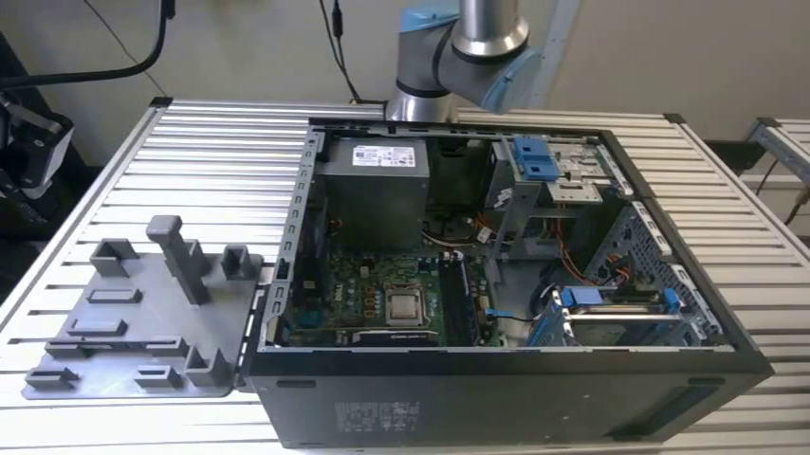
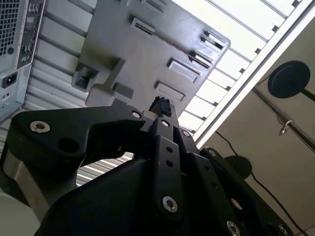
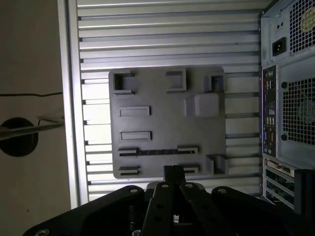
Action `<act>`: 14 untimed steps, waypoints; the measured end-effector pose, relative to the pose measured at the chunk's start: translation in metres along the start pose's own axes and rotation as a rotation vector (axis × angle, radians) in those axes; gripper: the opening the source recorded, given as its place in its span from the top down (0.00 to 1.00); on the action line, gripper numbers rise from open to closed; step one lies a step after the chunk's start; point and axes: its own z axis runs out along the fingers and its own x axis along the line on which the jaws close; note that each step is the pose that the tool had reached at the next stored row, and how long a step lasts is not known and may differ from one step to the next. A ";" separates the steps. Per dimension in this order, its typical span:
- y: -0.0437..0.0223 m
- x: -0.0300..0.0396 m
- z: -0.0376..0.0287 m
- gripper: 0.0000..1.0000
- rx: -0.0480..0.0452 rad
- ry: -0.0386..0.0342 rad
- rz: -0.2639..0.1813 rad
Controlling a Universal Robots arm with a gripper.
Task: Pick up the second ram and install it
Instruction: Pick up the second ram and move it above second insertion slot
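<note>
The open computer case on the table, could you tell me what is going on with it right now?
A robot arm is set to install memory in the open computer case. In the first wrist view its gripper hangs above the grey parts tray beside the case, carrying nothing that I can see. A thin dark strip between two tray holders may be the second ram; I cannot tell for sure.

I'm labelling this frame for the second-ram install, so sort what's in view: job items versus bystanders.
Job: thin dark memory stick on the grey plastic tray; black claw; green motherboard in the open black computer case.
Bystanders: tall grey plastic post; square silver processor chip; slatted metal table.
</note>
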 end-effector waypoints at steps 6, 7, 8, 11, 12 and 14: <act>0.0000 0.0000 0.0000 0.89 0.0001 0.0022 0.000; 0.0000 0.0000 0.0001 0.89 0.0001 0.0023 0.000; 0.0000 0.0000 0.0000 0.89 0.0001 0.0026 0.000; 0.0000 0.0000 0.0000 0.89 0.0002 0.0029 0.000; 0.0000 0.0000 0.0000 0.89 0.0002 0.0030 -0.001; 0.0000 0.0000 0.0000 0.89 0.0001 0.0032 -0.004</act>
